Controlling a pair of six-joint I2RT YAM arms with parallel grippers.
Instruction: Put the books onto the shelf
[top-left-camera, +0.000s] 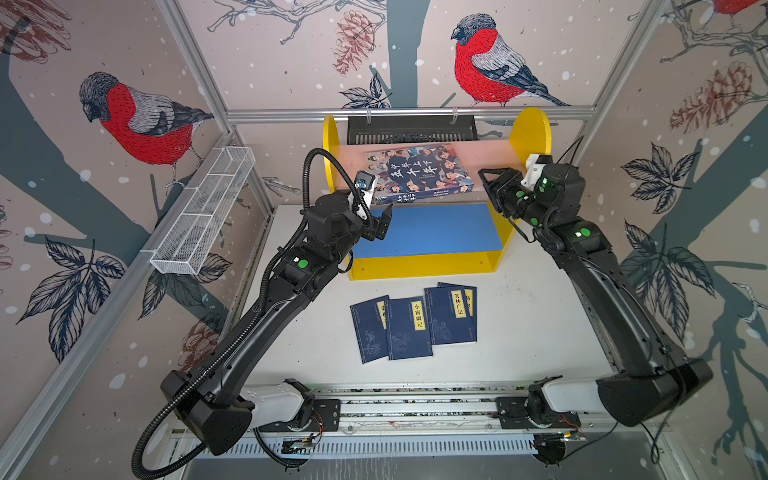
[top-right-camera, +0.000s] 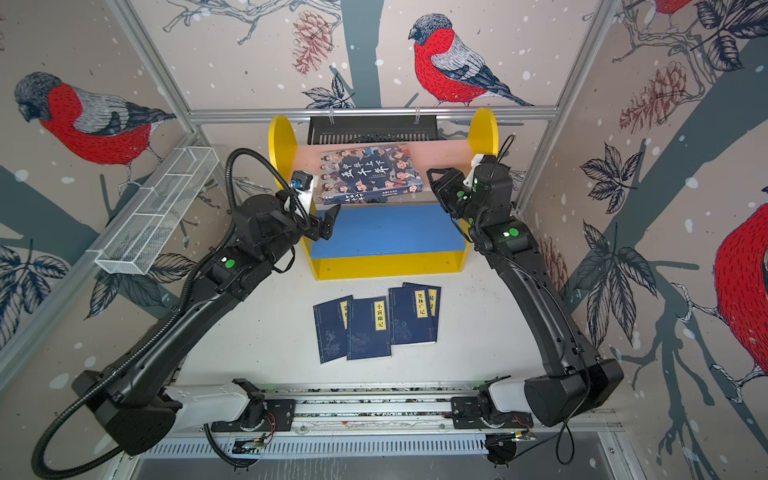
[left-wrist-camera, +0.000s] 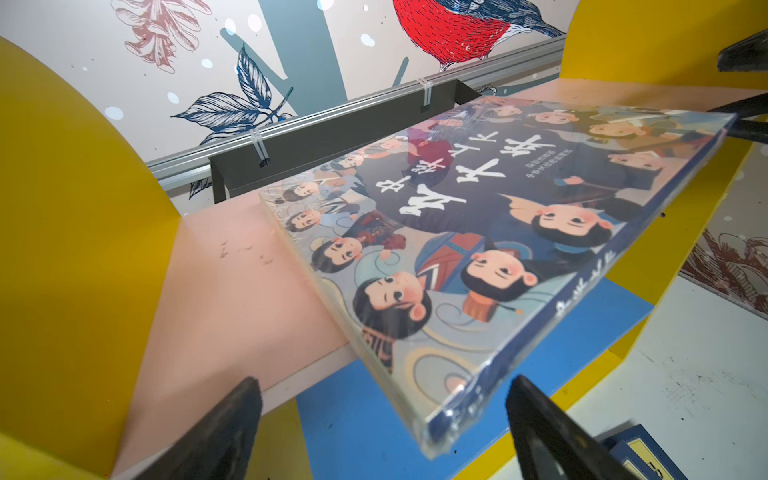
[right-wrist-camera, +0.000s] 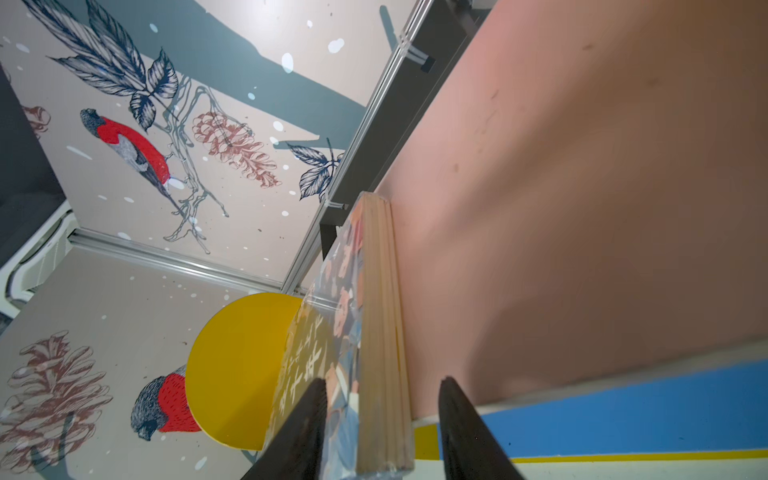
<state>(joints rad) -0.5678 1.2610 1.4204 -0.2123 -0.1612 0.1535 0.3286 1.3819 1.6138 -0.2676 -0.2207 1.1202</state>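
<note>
The big illustrated book (top-left-camera: 417, 172) bears white characters on its cover: 中华上下, with larger 五千年 beneath. The white characters on its spine are too small to read. In black on yellow, the middle navy book (top-left-camera: 409, 328) reads 小窗幽记 and the right navy book (top-left-camera: 451, 318) reads 笑林广记. The rear navy book (top-left-camera: 469, 296) shows 易, the rest covered. The title on the left navy book (top-left-camera: 368, 332) is half hidden and unreadable.

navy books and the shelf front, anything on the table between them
Nothing: only bare white table separates the navy books from the shelf, as both top views show.
</note>
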